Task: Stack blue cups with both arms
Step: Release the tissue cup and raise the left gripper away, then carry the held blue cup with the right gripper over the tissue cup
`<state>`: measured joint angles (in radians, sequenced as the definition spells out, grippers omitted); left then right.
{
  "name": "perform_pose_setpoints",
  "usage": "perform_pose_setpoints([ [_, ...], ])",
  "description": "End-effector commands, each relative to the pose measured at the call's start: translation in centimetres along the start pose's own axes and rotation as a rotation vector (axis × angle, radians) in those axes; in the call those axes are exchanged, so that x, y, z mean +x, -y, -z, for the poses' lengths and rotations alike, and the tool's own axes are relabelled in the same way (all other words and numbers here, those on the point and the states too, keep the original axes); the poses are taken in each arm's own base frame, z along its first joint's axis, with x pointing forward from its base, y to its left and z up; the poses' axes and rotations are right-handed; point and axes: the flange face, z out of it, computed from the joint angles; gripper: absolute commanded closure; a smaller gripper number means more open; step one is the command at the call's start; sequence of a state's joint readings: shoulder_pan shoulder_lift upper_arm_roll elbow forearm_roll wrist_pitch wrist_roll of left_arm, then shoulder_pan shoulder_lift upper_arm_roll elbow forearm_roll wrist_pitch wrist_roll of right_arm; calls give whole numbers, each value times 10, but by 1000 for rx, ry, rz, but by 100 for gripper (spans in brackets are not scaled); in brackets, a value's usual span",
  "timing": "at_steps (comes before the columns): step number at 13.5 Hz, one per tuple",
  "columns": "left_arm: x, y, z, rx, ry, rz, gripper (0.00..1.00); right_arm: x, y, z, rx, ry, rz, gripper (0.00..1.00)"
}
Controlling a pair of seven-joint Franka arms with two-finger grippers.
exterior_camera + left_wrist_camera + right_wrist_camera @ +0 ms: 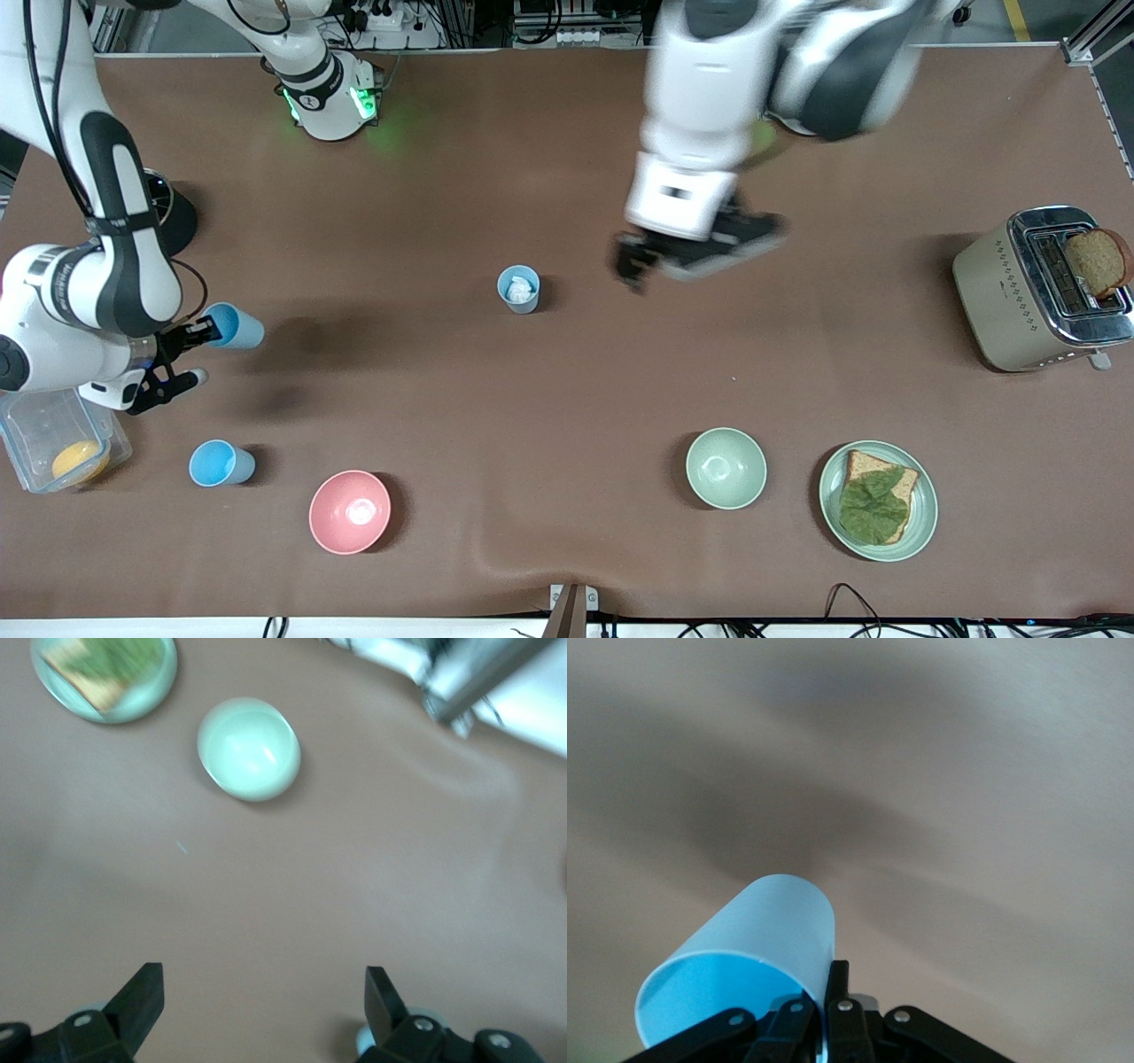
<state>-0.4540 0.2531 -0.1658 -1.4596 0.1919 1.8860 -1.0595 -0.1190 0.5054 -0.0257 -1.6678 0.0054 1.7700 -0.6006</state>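
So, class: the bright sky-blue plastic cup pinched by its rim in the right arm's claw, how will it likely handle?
The bright sky-blue plastic cup hangs tilted from a rim pinch in the right claw, so it is probably light. Its thin wall may flex. Smooth and tapered, it could slip or swing.

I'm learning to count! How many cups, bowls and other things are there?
Blue cups: 3, one in the right gripper, one beside the pink bowl, one mid-table
Bowls: 2, pink, green
Plates: 1
Toasters: 1
Clear boxes: 1
Total: 8
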Motion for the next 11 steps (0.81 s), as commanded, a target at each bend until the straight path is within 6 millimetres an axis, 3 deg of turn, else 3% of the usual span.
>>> perform_pose_setpoints([
  [1,64,71,21,18,-24,-117,0,1,72,48,6,2,69,100],
  [3,100,114,29,24,-4,-179,0,9,131,67,-13,21,82,100],
  [5,122,151,36,48,17,-216,0,21,191,71,2,40,14,100],
  [8,148,205,54,42,38,-259,0,41,291,58,-8,77,-153,100],
  [11,157,247,69,21,104,-340,0,58,382,32,46,88,-305,100],
])
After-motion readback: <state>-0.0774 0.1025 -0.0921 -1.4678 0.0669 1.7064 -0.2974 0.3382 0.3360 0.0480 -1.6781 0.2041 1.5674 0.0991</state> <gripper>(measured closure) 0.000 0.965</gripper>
